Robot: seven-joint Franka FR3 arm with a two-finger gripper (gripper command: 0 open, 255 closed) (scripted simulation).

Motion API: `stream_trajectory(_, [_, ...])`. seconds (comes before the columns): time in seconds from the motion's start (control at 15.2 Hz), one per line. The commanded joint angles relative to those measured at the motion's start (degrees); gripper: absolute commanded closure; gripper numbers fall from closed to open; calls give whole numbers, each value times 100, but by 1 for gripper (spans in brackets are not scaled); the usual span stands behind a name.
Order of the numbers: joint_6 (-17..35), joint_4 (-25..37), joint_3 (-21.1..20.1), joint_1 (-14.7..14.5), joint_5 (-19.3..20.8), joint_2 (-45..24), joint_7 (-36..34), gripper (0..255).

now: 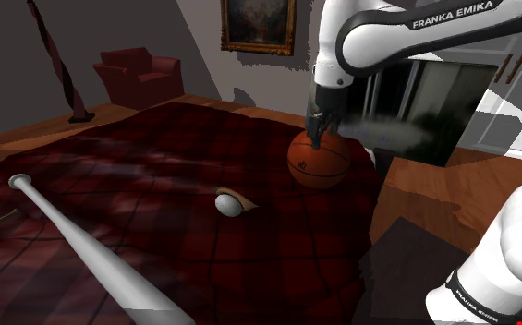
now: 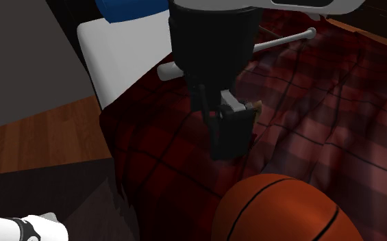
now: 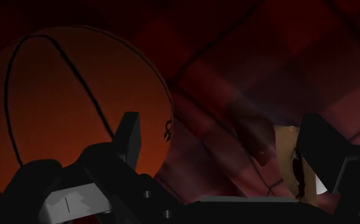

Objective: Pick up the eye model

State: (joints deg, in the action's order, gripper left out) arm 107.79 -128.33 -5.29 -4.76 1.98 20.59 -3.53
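Red plaid blanket (image 1: 157,166) covers the work surface. Grey baseball bat (image 1: 83,245) lies at near left, running diagonally. Eye model (image 1: 230,204) rests mid-blanket, well apart from the bat: a white globe with a tan sliver behind it. Basketball (image 1: 320,161) sits to its right and farther off. Tool (image 1: 318,138) hangs just over the ball's top, fingers apart, clasping nothing.

Step in hand, as I judge it: the approach, with the grasp not begun. The next move calls for travel left and nearer, clear of the ball, then a descent to straddle the globe.

The globe is near-round, with no strong long axis. The tan sliver runs far-left to near-right. I cannot tell which way the pupil faces.
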Motion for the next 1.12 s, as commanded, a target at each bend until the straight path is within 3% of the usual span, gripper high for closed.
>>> stream_trajectory(0.0, [232, 205, -120, -61, -26, -453, -144, 0])
stream_trajectory(0.53, [848, 1084, -435, -264, 36, -2018, -561, 0])
stream_trajectory(1.06, [1105, 2413, -617, -562, 266, -3679, -951, 0])
